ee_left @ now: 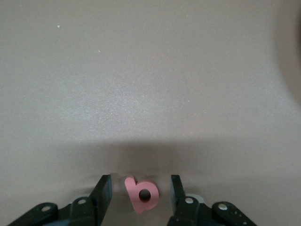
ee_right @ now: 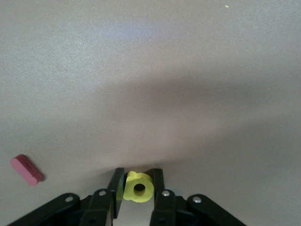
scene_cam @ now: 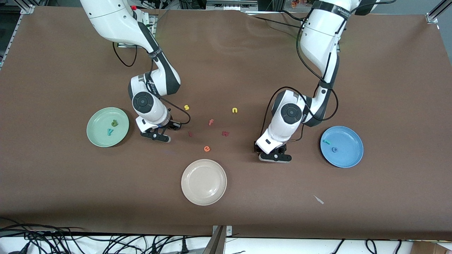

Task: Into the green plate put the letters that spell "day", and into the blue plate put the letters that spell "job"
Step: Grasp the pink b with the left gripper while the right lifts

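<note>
The pale green plate (scene_cam: 95, 135) lies toward the right arm's end of the table and holds a dark green "d" (scene_cam: 114, 123) and a teal "y" (scene_cam: 110, 131). Beside it, my right gripper (scene_cam: 157, 135) (ee_right: 138, 186) is low at the table, shut on the yellow "a" (ee_right: 138, 187). The blue plate (scene_cam: 348, 158) lies toward the left arm's end and holds a teal "j" (scene_cam: 327, 142) and a blue "o" (scene_cam: 334, 150). My left gripper (scene_cam: 274, 156) (ee_left: 140, 192) stands open beside that plate. The pink "b" (ee_left: 142, 194) lies flat between its fingers with a gap on each side.
Between the arms lie a yellow "s" (scene_cam: 186, 107), a yellow "n" (scene_cam: 234, 110), a pink "f" (scene_cam: 210, 122), an orange "e" (scene_cam: 207, 149) and two dark red letters (scene_cam: 190, 134) (scene_cam: 225, 133). A cream-white plate (scene_cam: 203, 197) sits nearer the front camera. A pink piece (ee_right: 27, 169) lies near my right gripper.
</note>
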Motion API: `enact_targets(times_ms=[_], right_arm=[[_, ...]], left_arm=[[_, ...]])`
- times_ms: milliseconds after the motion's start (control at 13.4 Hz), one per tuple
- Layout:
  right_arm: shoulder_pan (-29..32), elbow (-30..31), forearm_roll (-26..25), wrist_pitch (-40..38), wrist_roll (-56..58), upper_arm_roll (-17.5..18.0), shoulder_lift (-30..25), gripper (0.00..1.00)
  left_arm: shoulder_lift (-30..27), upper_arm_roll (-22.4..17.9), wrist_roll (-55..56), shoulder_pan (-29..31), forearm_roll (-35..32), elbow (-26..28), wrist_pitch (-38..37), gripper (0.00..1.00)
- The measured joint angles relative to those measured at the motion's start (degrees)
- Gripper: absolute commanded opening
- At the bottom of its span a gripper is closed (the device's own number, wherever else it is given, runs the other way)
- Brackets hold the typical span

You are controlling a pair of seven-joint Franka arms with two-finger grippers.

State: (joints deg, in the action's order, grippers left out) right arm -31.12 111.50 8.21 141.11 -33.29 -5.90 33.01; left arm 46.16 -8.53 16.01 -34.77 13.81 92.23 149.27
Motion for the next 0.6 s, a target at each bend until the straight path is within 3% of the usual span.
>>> enact_targets(times_ms=[373, 597], right_arm=[[0.32, -2.44, 0.0, -3.37, 0.13, -0.29, 0.01, 0.12], [0.38, -6.12, 0.0, -9.22, 0.96, -1.28, -0.02, 0.12]], left_arm=[[0.46, 0.0, 0.32, -0.54, 0.0, -0.27, 0.05, 0.58], [0.67, -0.01, 0.33, -0.54, 0.0, -0.27, 0.06, 0.49]])
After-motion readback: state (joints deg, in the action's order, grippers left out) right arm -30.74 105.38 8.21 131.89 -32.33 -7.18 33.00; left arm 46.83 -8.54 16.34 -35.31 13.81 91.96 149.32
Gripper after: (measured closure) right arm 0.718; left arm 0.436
